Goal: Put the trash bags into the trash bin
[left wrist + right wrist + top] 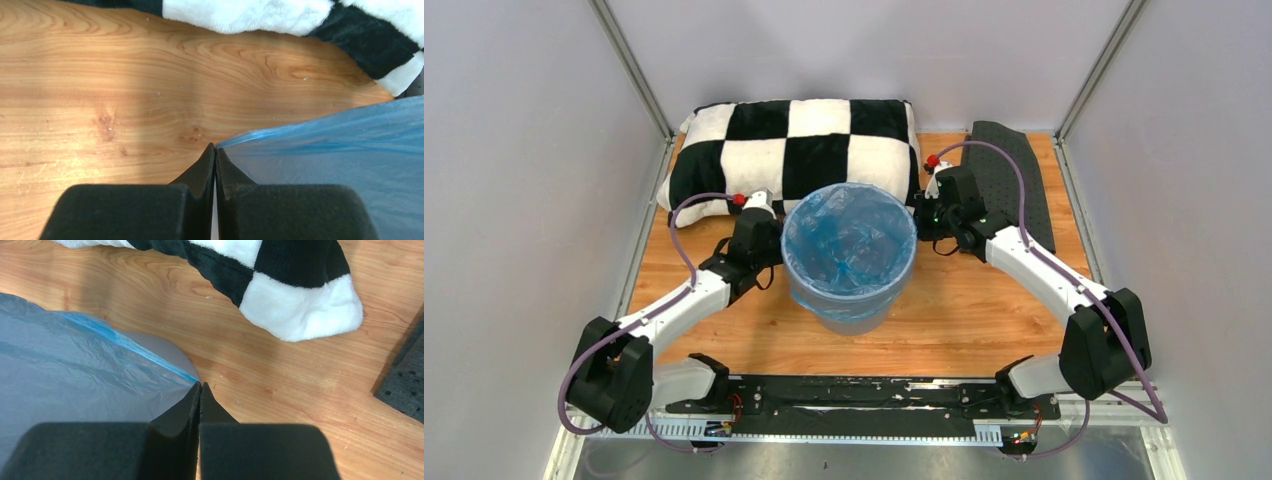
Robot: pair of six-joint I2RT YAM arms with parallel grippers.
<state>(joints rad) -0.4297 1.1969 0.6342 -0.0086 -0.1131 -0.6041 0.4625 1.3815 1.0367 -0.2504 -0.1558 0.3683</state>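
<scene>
Trash bag [849, 245] lining trash bin [852, 320], edge folded over rim, left gripper [214, 148] and right gripper [200, 386] closed, tips at bag edge on opposite sides, pinch unconfirmed

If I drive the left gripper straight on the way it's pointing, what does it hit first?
Most likely the bare wooden table just past the left gripper, which is shut on the trash bag edge; the checkered pillow lies farther on. Depth is unclear.
</scene>
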